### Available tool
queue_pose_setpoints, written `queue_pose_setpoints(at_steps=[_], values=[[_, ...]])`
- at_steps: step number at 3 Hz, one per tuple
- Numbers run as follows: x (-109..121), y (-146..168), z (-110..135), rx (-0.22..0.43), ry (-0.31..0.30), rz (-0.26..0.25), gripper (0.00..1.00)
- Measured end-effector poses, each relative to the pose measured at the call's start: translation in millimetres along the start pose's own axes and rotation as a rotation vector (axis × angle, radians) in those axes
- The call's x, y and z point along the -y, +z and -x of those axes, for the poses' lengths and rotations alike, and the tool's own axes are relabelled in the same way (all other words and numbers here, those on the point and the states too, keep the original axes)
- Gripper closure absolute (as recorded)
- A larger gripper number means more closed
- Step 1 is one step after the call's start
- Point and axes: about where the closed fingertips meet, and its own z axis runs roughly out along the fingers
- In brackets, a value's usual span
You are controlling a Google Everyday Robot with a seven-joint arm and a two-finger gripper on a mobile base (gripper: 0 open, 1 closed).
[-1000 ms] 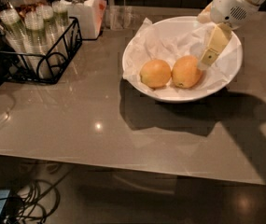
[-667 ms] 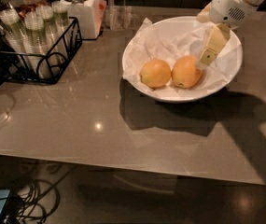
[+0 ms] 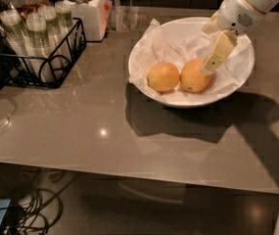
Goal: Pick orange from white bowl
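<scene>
The white bowl [image 3: 237, 84] stands at the back right of the table, lined with crumpled white paper. Two oranges lie side by side in it. The orange [image 3: 194, 77] on the right is the slightly larger, oval one. A rounder orange [image 3: 163, 76] lies to its left. My gripper [image 3: 207, 50] reaches down into the bowl from the upper right. It is open and holds nothing. One cream finger [image 3: 218, 52] slants down, with its tip against the upper right side of the oval orange. The other finger is mostly hidden behind it.
A black wire rack [image 3: 41, 58] of clear cups stands at the back left. A white lidded container [image 3: 87, 11] stands behind it. Cables [image 3: 31, 214] lie on the floor below the table's front edge [image 3: 129, 173].
My gripper has moved slightly down and left, closer to the oval orange. The oranges and the bowl have not moved.
</scene>
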Motion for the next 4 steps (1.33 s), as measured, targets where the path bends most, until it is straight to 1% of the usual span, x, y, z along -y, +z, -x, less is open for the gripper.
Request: queue_pose_setpoints(at_steps=[1,2,3,4], values=[[-1,13,-8,0.020,0.043,0.051,0.05],[-1,22,-16,0.028,0.088,0.089,0.08],[-6,18,-20,0.033,0.132,0.094,0.14],[-16,13,-21,0.060,0.178,0.097,0.15]])
